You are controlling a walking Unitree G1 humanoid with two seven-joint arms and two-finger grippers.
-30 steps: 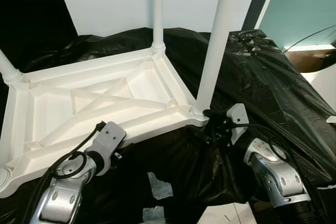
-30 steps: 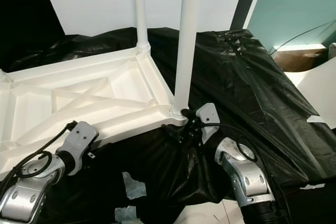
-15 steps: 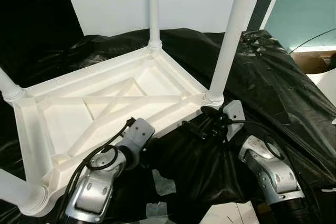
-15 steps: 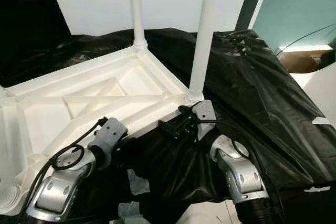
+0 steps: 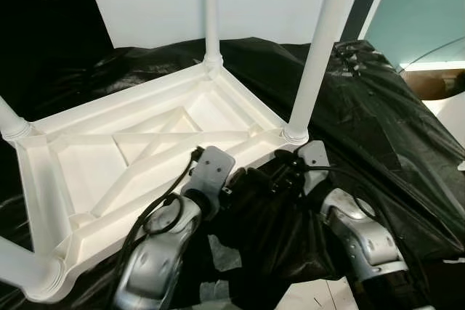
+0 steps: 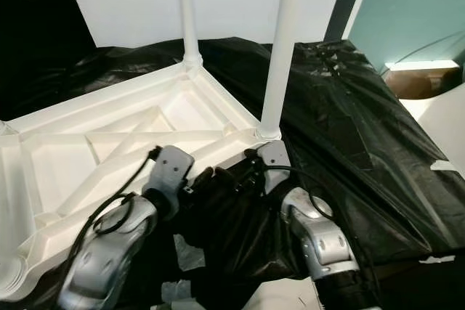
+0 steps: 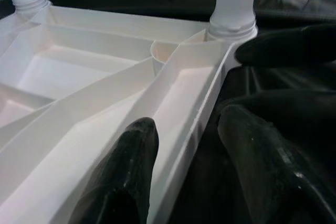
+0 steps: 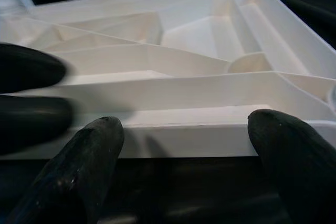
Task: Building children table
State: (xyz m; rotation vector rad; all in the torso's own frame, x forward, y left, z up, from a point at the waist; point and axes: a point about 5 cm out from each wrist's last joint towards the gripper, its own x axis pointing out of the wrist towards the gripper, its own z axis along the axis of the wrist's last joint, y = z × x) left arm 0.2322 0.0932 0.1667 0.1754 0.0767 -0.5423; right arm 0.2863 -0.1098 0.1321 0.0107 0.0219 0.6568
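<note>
The white plastic children's table [image 5: 138, 143] lies upside down on black sheeting, its ribbed underside facing up. White legs stand up from its corners: one at the near right [image 5: 316, 56], one at the far corner [image 5: 211, 12], and two at the left. My left gripper [image 7: 189, 121] is open and straddles the near rim, one finger [image 7: 131, 171] inside the frame and the other outside. My right gripper [image 8: 186, 124] is open just beside it, facing the rim's outer face by the near right leg. Both meet below that corner [image 5: 258, 178].
Black plastic sheeting [image 5: 378, 121] covers the surface all round the table and drapes down at the front. A white panel stands behind, a teal wall and a brown box [image 5: 439, 81] are at the right. Pale scraps [image 5: 221, 252] lie on the sheeting between my arms.
My left arm has slid to the right along the near rim until its gripper is next to the right one. The right gripper has stayed by the near right leg.
</note>
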